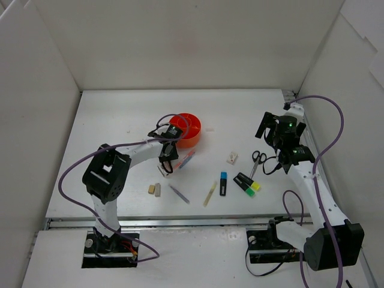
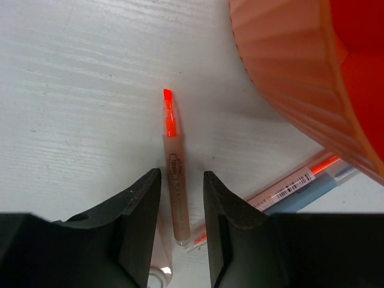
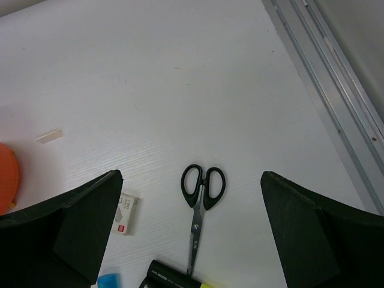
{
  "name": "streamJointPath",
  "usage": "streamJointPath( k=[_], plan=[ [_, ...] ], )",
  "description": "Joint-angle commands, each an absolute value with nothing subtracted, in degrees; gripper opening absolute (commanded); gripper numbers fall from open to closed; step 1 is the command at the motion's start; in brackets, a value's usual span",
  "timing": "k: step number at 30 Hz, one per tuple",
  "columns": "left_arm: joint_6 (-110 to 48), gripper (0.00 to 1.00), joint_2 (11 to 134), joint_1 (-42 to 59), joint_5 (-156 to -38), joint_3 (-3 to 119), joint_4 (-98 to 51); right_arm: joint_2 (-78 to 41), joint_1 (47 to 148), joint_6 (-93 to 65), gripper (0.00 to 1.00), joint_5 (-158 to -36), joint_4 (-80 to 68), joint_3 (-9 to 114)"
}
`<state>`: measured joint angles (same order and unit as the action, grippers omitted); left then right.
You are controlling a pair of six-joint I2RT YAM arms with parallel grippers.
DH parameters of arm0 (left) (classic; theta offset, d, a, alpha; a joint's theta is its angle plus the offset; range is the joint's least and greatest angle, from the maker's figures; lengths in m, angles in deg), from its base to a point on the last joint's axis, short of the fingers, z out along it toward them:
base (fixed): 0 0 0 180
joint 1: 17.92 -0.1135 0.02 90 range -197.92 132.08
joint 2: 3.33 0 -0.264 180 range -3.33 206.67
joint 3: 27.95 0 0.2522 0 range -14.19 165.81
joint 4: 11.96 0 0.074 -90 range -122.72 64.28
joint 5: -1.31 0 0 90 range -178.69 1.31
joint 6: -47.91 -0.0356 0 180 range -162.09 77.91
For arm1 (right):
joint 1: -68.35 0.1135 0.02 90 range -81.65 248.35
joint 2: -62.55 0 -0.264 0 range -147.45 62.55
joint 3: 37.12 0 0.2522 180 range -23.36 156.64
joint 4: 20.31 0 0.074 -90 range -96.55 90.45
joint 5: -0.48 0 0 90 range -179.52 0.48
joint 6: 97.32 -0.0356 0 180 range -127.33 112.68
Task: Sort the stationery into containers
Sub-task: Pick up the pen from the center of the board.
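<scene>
The orange organiser (image 1: 187, 129) stands left of centre; its ribbed wall fills the top right of the left wrist view (image 2: 288, 72). My left gripper (image 1: 165, 167) is just in front of it, low over the table. Its jaws are narrowly open on either side of an orange pen (image 2: 176, 180) that lies on the table, without visibly pinching it. My right gripper (image 1: 268, 133) hangs wide open and empty above black-handled scissors (image 3: 201, 198), which also show in the top view (image 1: 256, 161).
An orange and a blue pen (image 2: 306, 183) lie beside the organiser. Tan erasers (image 1: 155, 189), a blue pen (image 1: 179, 193), a yellow pen (image 1: 210, 193), a blue-ended highlighter (image 1: 223, 183), two more highlighters (image 1: 247, 183) and a small white box (image 3: 125, 213) lie at the front. White walls surround the table.
</scene>
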<state>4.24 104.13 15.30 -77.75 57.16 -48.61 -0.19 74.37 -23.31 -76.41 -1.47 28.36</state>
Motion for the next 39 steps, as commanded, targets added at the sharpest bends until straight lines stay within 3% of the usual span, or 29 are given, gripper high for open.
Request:
streamJointPath(
  k=[1, 7, 11, 14, 19, 27, 30, 35, 39],
  plan=[
    [6.3, 0.29, 103.7, 16.1, -75.4, 57.6, -49.1, 0.2, 74.2, -23.1, 0.98, -74.7, -3.3, 31.0],
    [7.0, 0.27, 103.1, 16.6, -75.5, 55.4, -48.9, 0.7, 74.2, -23.2, 0.98, -74.8, -3.4, 30.9],
    [6.0, 0.16, 103.9, 17.2, -75.9, 56.5, -48.5, 0.7, 74.2, -23.2, 0.98, -74.8, -3.3, 30.9],
    [5.2, 0.0, 103.7, 17.9, -75.4, 56.6, -48.7, 0.8, 74.2, -22.7, 0.98, -75.7, -3.3, 31.0],
    [3.4, 0.0, 100.7, 17.9, -73.1, 55.5, -49.0, -1.4, 74.2, -17.0, 0.98, -81.5, -3.7, 33.3],
    [-6.0, 0.0, 85.0, 17.9, -67.2, 53.0, -50.9, -11.8, 74.5, 9.5, 0.98, -114.4, -5.2, 41.1],
    [-7.6, 0.0, 77.6, 17.9, -68.8, 50.9, -51.2, -18.0, 74.8, 17.1, 0.98, -120.4, -4.9, 44.9],
    [-13.1, 0.0, 67.7, 16.8, -75.2, 47.2, -49.9, -32.8, 75.9, 24.7, 0.98, -128.0, 2.5, 61.8],
    [-16.1, 0.0, 64.0, 16.8, -78.3, 46.7, -50.8, -43.4, 77.2, 33.3, 0.98, -127.1, 6.3, 72.4]
  ],
)
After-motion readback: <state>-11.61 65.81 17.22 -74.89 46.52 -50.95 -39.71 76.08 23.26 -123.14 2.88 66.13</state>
